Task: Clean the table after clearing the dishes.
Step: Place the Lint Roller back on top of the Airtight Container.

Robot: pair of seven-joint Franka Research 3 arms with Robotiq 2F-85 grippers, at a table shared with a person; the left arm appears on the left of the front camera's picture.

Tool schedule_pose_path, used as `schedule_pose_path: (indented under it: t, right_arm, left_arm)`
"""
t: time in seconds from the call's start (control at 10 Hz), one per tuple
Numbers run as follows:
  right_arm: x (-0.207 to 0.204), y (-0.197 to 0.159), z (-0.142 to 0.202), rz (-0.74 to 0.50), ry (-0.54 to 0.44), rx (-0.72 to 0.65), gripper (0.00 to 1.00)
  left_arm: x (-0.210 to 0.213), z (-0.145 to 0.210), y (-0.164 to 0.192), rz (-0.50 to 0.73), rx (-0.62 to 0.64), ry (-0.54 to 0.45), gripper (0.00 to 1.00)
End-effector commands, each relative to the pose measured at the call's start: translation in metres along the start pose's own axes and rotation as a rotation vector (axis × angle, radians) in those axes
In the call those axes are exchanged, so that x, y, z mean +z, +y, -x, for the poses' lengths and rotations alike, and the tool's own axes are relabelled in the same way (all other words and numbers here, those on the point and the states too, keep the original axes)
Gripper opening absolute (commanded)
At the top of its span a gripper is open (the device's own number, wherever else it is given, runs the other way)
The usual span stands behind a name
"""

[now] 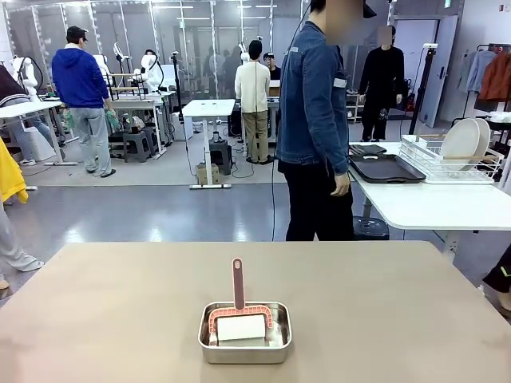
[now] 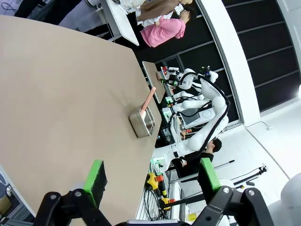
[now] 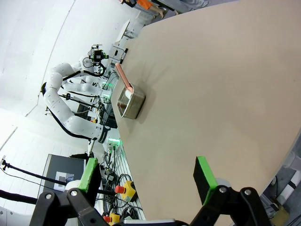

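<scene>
The wide beige table (image 1: pixel 383 311) has a shiny steel pan (image 1: pixel 244 333) near its near edge, in the middle. The white plates (image 1: pixel 466 139) stand in a rack on the white side table (image 1: pixel 431 203). Left gripper (image 2: pixel 153 179) and right gripper (image 3: pixel 146 176) both have fingers apart, holding nothing.

Even overhead room light falls on my table (image 1: pixel 383 319), matte and glare-free; the steel pan (image 1: pixel 244 343) glints and casts a soft shadow. My wrist views bend strongly at the edges. Distant figures look soft.
</scene>
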State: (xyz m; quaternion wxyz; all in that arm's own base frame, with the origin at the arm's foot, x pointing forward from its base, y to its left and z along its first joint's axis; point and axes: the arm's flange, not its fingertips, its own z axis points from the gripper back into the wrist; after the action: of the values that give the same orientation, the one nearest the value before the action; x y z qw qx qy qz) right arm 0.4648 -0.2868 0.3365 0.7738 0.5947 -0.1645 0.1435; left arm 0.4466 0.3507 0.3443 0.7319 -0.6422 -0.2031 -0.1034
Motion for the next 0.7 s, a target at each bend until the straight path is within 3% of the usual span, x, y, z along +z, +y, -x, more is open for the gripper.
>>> schedule_pose_path:
  t: [0.0, 0.6]
  right_arm:
    - [-0.0024, 0.0029, 0.0023, 0.003, 0.003, 0.018, 1.00]
    - [-0.0024, 0.0029, 0.0023, 0.003, 0.003, 0.018, 1.00]
  left_arm:
    - [-0.0011, 0.0058, -0.0060, -0.001, 0.009, 0.000, 1.00]
    - [-0.0011, 0.0058, -0.0060, -0.001, 0.009, 0.000, 1.00]
